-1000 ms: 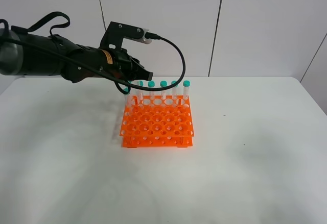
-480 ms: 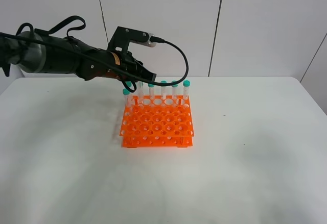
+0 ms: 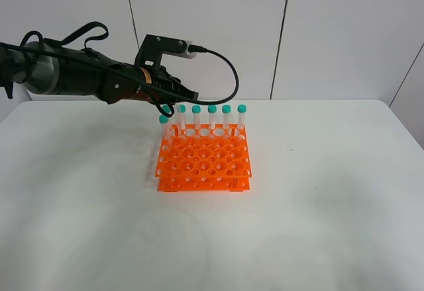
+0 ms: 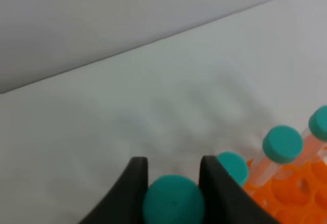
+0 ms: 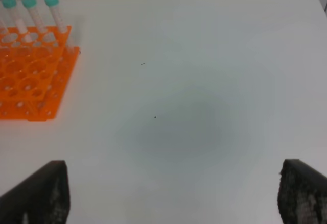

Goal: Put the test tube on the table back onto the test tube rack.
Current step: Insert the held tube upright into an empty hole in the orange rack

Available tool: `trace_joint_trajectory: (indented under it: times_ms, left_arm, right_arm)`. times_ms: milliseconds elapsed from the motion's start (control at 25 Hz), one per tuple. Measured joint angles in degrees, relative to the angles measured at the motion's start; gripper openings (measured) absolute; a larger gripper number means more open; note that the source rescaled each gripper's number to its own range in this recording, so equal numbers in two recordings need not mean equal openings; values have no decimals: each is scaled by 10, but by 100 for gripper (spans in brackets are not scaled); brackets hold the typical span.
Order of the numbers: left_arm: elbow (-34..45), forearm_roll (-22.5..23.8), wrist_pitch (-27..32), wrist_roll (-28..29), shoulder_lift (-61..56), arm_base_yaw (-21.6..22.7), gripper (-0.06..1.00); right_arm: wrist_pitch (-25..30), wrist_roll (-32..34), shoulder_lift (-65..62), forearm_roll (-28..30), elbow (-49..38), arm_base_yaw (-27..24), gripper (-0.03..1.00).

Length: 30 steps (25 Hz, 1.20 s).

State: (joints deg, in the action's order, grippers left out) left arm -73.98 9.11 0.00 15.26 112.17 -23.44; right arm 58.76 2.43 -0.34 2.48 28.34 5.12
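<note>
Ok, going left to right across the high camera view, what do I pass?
Black left arm → lone test tube at the rack's left edge → five capped tubes in the back row of the orange test tube rack → bare white table.

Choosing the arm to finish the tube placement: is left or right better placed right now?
Left. The left gripper has fingers flanking the capped test tube, at the back-left corner of the test tube rack; grip unclear. The right gripper is open over bare table, far from the rack.
</note>
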Motion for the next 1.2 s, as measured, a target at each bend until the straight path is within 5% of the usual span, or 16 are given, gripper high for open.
trace_joint_trajectory:
  times_ms: [1200]
  left_arm:
    - [1, 0, 9, 37, 1, -5, 0]
  right_arm:
    - [0, 0, 0, 0, 0, 0, 99]
